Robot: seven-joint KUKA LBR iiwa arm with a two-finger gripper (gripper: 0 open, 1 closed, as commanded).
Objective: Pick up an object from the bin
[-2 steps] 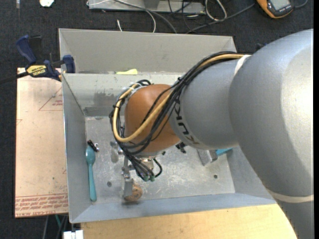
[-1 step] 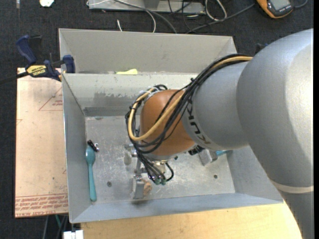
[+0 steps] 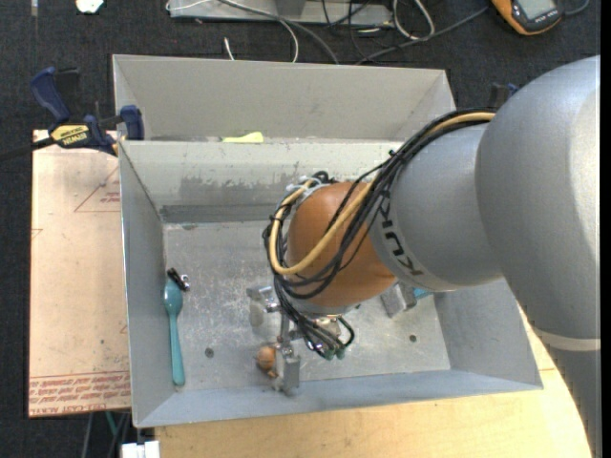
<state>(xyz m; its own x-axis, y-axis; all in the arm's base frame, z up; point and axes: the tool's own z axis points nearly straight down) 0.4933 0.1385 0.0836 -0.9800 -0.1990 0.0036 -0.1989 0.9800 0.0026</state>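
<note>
Where the arm comes in from the right and bends down over the front part of the grey bin point(image 3: 143, 284), the gripper point(image 3: 285, 370) stands low over the floor, close to the front wall and a little left of the middle. A small brown lump point(image 3: 266, 357) lies on the floor just beside the gripper's tip, on its left in the camera view, so close that I cannot tell whether the two touch. It looks rounded, orange-brown with a paler patch, and is small; its kind I cannot make out. Whether the gripper is spread or pressed together I also cannot tell, since the orange cover point(image 3: 329, 246) and the loops of yellow and black cable point(image 3: 284, 256) on the wrist hide most of it, and the lump cannot be seen to be gripped. Well apart to the left, a teal spoon point(image 3: 175, 337) lies along the left wall, its bowl toward the back and its handle toward the front, with a small black piece point(image 3: 178, 280) near the bowl. To the right, partly under the arm, sits a grey block point(image 3: 393, 301).
</note>
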